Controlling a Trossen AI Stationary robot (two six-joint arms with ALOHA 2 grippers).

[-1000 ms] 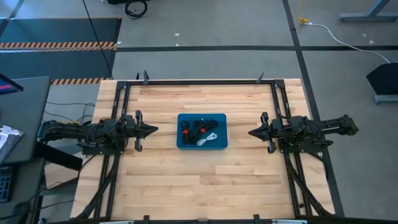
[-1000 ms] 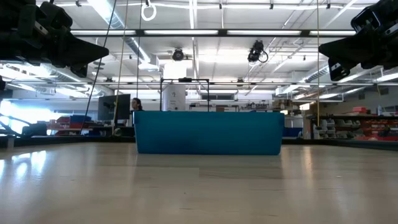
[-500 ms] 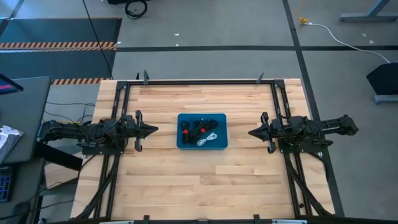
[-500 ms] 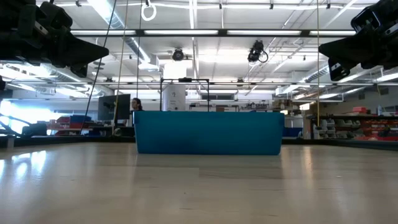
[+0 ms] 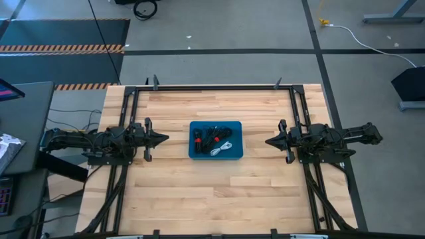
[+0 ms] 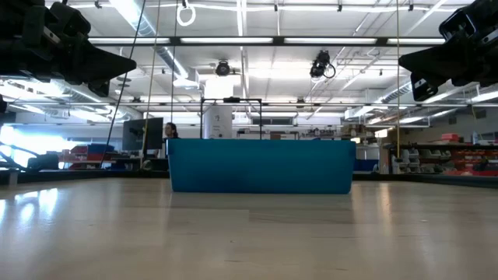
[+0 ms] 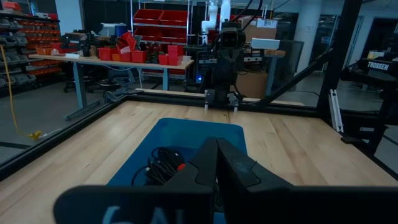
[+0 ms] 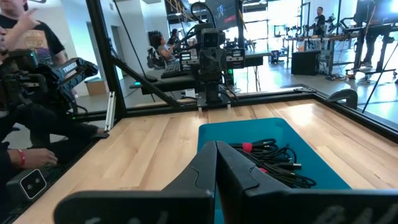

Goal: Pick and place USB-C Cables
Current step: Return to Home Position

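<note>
A blue tray (image 5: 234,155) sits mid-table and holds the USB-C cables (image 5: 211,137): black bundles, two with red bands, and one white bundle (image 5: 222,148) at its near right. They show in the left wrist view (image 7: 163,167) and the right wrist view (image 8: 273,157) too. My left gripper (image 5: 165,138) hovers left of the tray, shut, pointing at it. My right gripper (image 5: 269,141) hovers right of the tray, shut, pointing at it. Both are above the table in the low view.
A black metal frame (image 5: 212,87) runs around the wooden table. Bare wood lies on every side of the tray (image 6: 261,165). Beyond the far edge a white cord with a yellow end (image 5: 323,22) lies on the floor. A person (image 8: 31,37) shows beside the table in the right wrist view.
</note>
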